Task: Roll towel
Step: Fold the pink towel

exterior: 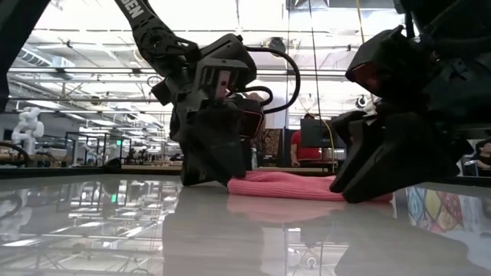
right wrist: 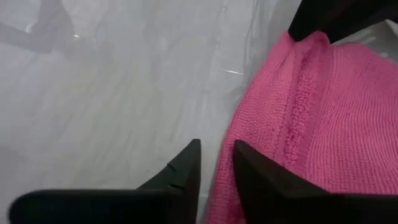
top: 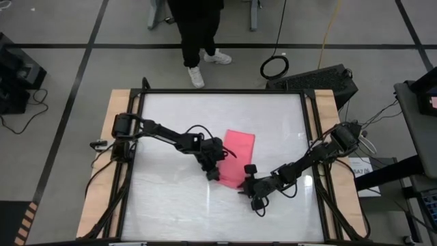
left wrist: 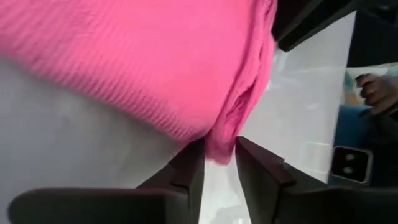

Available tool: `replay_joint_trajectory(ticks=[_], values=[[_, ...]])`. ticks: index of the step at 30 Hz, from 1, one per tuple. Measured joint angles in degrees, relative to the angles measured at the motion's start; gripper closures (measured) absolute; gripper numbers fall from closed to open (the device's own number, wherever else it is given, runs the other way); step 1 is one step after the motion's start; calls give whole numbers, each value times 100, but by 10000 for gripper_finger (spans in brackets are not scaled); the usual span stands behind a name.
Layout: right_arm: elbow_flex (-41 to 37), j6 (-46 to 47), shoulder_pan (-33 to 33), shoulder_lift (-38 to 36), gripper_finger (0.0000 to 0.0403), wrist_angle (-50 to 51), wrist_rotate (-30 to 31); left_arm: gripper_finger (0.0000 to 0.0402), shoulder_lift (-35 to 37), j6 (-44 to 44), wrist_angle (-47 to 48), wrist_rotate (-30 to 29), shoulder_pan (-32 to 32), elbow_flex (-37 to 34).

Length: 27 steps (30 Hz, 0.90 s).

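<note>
The pink towel (top: 239,154) lies on the white table (top: 171,205) a little right of the middle, folded into a narrow slanting strip. My left gripper (top: 214,172) is down at its near left corner, partly open and letting go of it. My right gripper (top: 250,186) is down at its near right corner, its fingers nearly together on the towel's edge. In the low view the towel (exterior: 291,185) lies flat between the left gripper (exterior: 211,172) and the right gripper (exterior: 360,184). My left gripper is opening around a bunched fold at the towel's near left corner (left wrist: 222,134), its two fingers apart, coming steeply from above. The rest of the towel lies slack on the table. My right gripper has the towel's near right edge (right wrist: 219,186) between its two fingers, slanting down from the table's right. That edge stays low on the table, and I cannot tell how many layers it holds.
A person (top: 198,34) stands on the floor beyond the table's far edge. Wooden side boards (top: 109,157) flank the white top. There is bare table to the left of the towel and toward the near edge (top: 205,219).
</note>
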<state>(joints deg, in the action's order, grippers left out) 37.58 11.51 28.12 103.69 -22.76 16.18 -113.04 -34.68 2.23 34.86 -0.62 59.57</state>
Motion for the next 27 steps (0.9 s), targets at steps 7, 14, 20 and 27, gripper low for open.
replay_joint_trajectory(ticks=[7, 14, 20, 27], values=[[-2, 225, -7, 3, 379, 20, 22, 265, 329, 551, 61, -243, -2, 0], [-4, 371, -7, 3, 399, 25, 22, 249, 432, 983, 67, -266, 87, 4], [-4, 544, -7, 5, 401, 28, 18, 249, 521, 1518, 116, -402, 421, 12], [-7, 676, -7, 7, 400, 33, 11, 249, 695, 2301, 199, -1212, 907, 18]])
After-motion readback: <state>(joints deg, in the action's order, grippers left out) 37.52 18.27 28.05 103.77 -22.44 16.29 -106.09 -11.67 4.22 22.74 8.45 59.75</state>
